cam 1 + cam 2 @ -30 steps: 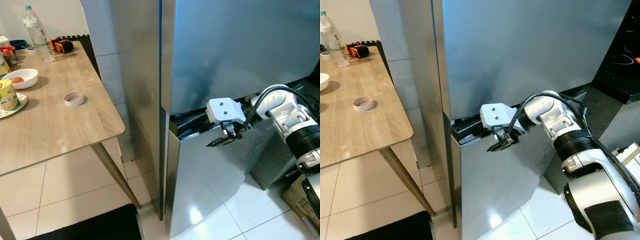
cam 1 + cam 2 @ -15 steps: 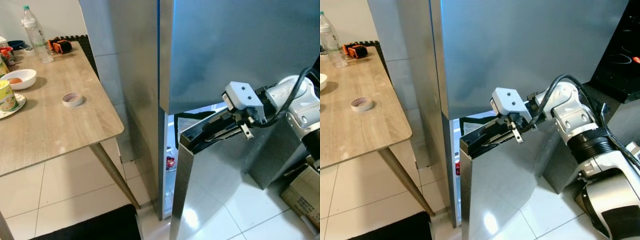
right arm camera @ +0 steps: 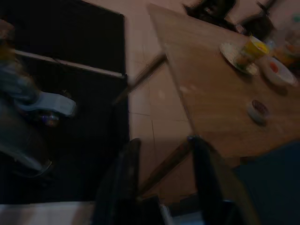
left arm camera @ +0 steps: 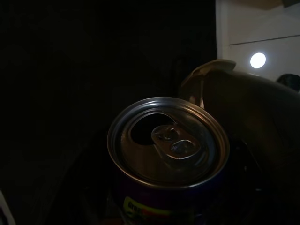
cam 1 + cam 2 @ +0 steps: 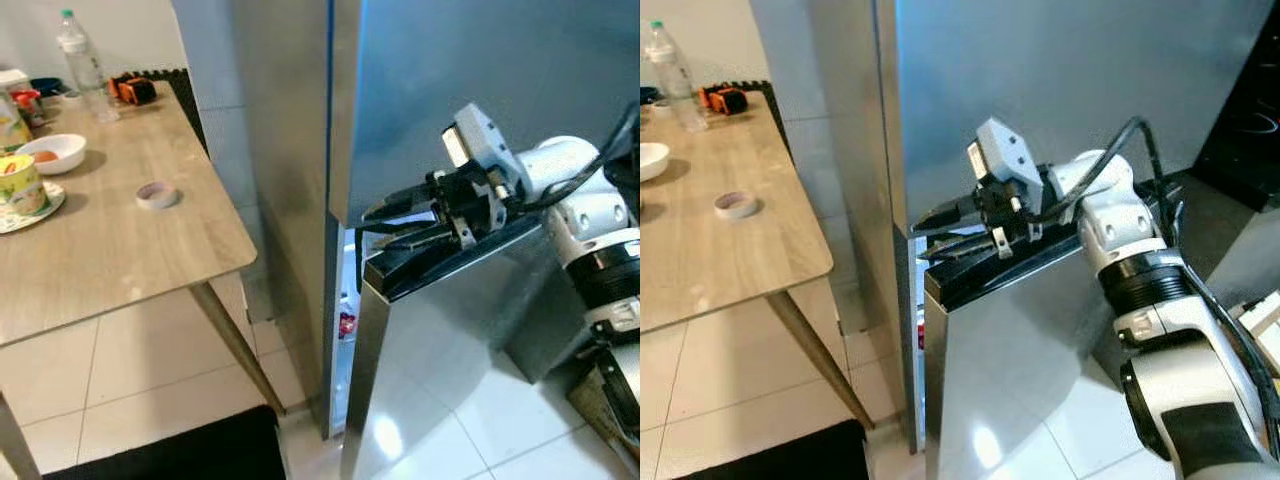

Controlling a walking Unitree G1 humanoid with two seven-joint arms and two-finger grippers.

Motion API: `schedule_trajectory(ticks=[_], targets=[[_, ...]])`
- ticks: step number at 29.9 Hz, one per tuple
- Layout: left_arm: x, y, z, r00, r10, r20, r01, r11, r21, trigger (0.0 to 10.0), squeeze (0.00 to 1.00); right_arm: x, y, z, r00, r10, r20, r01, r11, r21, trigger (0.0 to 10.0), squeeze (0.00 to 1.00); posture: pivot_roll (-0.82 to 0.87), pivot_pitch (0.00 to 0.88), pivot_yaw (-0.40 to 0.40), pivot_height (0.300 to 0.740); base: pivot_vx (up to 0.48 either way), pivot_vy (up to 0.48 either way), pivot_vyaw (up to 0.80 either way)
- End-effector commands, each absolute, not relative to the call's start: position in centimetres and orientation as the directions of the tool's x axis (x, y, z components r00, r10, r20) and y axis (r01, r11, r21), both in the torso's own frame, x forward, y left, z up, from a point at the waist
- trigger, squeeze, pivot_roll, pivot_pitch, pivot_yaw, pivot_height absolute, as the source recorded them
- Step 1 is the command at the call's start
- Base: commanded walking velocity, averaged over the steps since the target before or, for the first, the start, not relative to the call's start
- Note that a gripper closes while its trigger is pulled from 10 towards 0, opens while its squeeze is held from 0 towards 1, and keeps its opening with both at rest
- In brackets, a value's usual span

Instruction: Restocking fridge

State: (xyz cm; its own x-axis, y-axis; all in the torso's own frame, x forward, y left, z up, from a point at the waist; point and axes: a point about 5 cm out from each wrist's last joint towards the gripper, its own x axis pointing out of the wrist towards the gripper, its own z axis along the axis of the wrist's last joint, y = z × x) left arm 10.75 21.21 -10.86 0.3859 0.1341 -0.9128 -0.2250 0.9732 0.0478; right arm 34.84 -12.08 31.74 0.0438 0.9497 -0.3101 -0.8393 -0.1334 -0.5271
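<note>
1. Step in hand: opening the fridge; its lower door (image 5: 450,340) stood ajar.
2. Right gripper (image 5: 375,222) sat at the door's top edge, fingers spread, grasping nothing.
3. Left gripper (image 4: 154,206) carried a drink can (image 4: 168,146).
4. Next: swing door wider, then shelve can.

Steel-grey fridge (image 5: 480,90), light woodgrain table (image 5: 110,250), white bowl (image 5: 58,153), silver-topped can (image 4: 168,147).

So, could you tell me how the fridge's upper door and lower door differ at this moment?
The upper door is shut, flush with the fridge's side; the lower door stands ajar, showing a lit gap. The right gripper reaches in over the lower door's dark top edge and does not touch the upper door. The upper door's front faces the camera at an angle; the lower door's is angled outward. Both are brushed steel.
</note>
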Motion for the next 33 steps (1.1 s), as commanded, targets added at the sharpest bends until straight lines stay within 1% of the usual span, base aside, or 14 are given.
schedule_trajectory(ticks=[1, 2, 6, 7, 8, 16, 18, 20, 21, 22, 23, 24, 28, 33], targets=[[10.3, 20.8, -11.1, 0.370, 0.123, -0.921, -0.221, 0.974, 0.042, 10.0, 0.00, 35.2, -12.0, 31.4, 0.110, 0.931, -0.347, -0.834, -0.103, -0.542, 10.0, 0.78, -0.11, 0.040, -0.029, 0.740, 0.000, 0.000, 0.00], [10.3, 20.8, -11.1, 0.370, 0.124, -0.921, -0.221, 0.974, 0.042, 10.0, 0.00, 35.2, -12.0, 31.3, 0.114, 0.927, -0.358, -0.837, -0.105, -0.537, 10.0, 0.00, -0.11, 0.040, -0.029, 0.740, 0.000, 0.000, 0.00], [10.3, 20.8, -11.1, 0.370, 0.125, -0.921, -0.223, 0.974, 0.042, 10.0, 0.00, 35.1, -12.1, 31.2, 0.096, 0.923, -0.372, -0.847, -0.121, -0.518, 10.0, 0.00, -0.11, 0.040, -0.033, 0.740, 0.000, 0.000, 0.00], [10.3, 20.8, -11.1, 0.370, 0.125, -0.921, -0.224, 0.974, 0.042, 10.0, 0.00, 35.1, -12.1, 31.3, 0.088, 0.923, -0.375, -0.848, -0.128, -0.515, 0.2, 0.00, -0.11, 0.040, -0.033, 0.740, 0.000, 0.000, 0.00], [10.3, 20.8, -11.1, 0.369, 0.125, -0.921, -0.225, 0.973, 0.042, 10.0, 0.00, 35.2, -12.2, 31.2, 0.084, 0.919, -0.385, -0.846, -0.138, -0.515, 0.0, 0.00, -0.11, 0.040, -0.034, 0.740, 0.000, 0.000, 0.00], [10.2, 20.7, -11.1, 0.368, 0.122, -0.922, -0.225, 0.973, 0.039, 10.0, 0.00, 35.2, -12.2, 31.0, 0.076, 0.908, -0.411, -0.843, -0.162, -0.514, 0.0, 0.00, -0.11, 0.041, -0.036, 0.740, 0.000, 0.000, 0.00], [10.2, 20.6, -11.1, 0.369, 0.121, -0.922, -0.224, 0.974, 0.039, 10.0, 0.00, 35.5, -12.1, 30.6, 0.115, 0.894, -0.434, -0.841, -0.145, -0.521, 0.0, 0.00, -0.11, 0.041, -0.036, 0.740, 0.000, 0.000, 0.00], [10.2, 20.6, -11.1, 0.369, 0.121, -0.922, -0.224, 0.974, 0.039, 10.0, 0.00, 35.5, -12.1, 30.6, 0.115, 0.894, -0.434, -0.841, -0.145, -0.521, 0.0, 0.00, -0.11, 0.041, -0.036, 0.740, 0.000, 0.000, 0.00], [10.3, 20.7, -11.1, 0.371, 0.123, -0.921, -0.223, 0.974, 0.041, 10.0, 0.00, 36.0, -12.0, 30.2, 0.169, 0.871, -0.461, -0.844, -0.114, -0.525, 10.0, 0.00, -0.11, 0.037, -0.036, 0.740, 0.000, 0.000, 0.00], [10.3, 20.7, -11.1, 0.371, 0.123, -0.921, -0.223, 0.974, 0.041, 10.0, 0.00, 36.0, -12.0, 30.2, 0.169, 0.871, -0.461, -0.844, -0.114, -0.525, 10.0, 0.00, -0.11, 0.037, -0.036, 0.740, 0.000, 0.000, 0.00], [10.4, 20.7, -11.1, 0.372, 0.124, -0.920, -0.222, 0.974, 0.042, 10.0, 0.00, 36.3, -11.9, 29.9, 0.203, 0.854, -0.478, -0.841, -0.098, -0.532, 10.0, 0.00, -0.11, 0.037, -0.036, 0.740, 0.000, 0.000, 0.00], [10.4, 20.7, -11.1, 0.372, 0.124, -0.920, -0.222, 0.974, 0.042, 10.0, 0.00, 36.3, -11.9, 29.9, 0.203, 0.854, -0.478, -0.841, -0.098, -0.532, 10.0, 0.00, -0.11, 0.037, -0.036, 0.740, 0.000, 0.000, 0.00], [10.5, 20.8, -11.0, 0.374, 0.125, -0.919, -0.220, 0.975, 0.043, 10.0, 0.00, 36.9, -12.2, 29.2, 0.278, 0.798, -0.535, -0.823, -0.090, -0.561, 10.0, 0.00, -0.11, 0.037, -0.036, 0.740, 0.000, 0.000, 0.00], [10.5, 20.8, -11.0, 0.373, 0.123, -0.920, -0.217, 0.975, 0.042, 10.0, 0.00, 37.1, -12.5, 29.1, 0.310, 0.736, -0.601, -0.799, -0.141, -0.585, 10.0, 0.00, -0.11, 0.036, -0.033, 0.740, 0.000, 0.000, 0.00]])
